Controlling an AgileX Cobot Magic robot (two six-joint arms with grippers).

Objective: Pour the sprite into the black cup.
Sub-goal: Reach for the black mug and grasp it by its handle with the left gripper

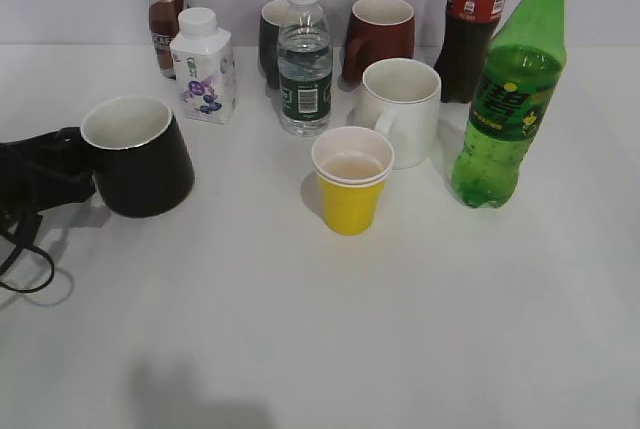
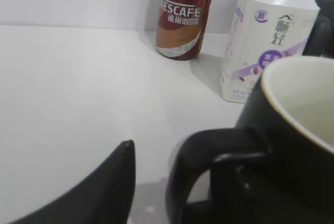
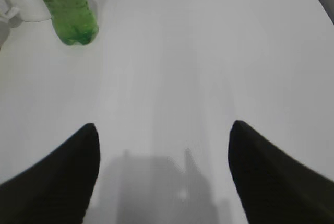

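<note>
The yellow paper cup (image 1: 351,192) stands between the black cup (image 1: 138,154), whose handle the left claw (image 1: 62,164) is closing on, and the upright sprite (image 1: 510,89), with the right claw (image 3: 163,145) released.

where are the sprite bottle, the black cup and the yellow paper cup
sprite bottle (image 1: 512,99), exterior view, on the label.
black cup (image 1: 148,171), exterior view, on the outer wall.
yellow paper cup (image 1: 350,204), exterior view, on the yellow side.

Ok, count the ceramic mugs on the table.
4: black cup front left, white mug centre-right, dark mug behind the water bottle, dark red mug at the back.
</note>
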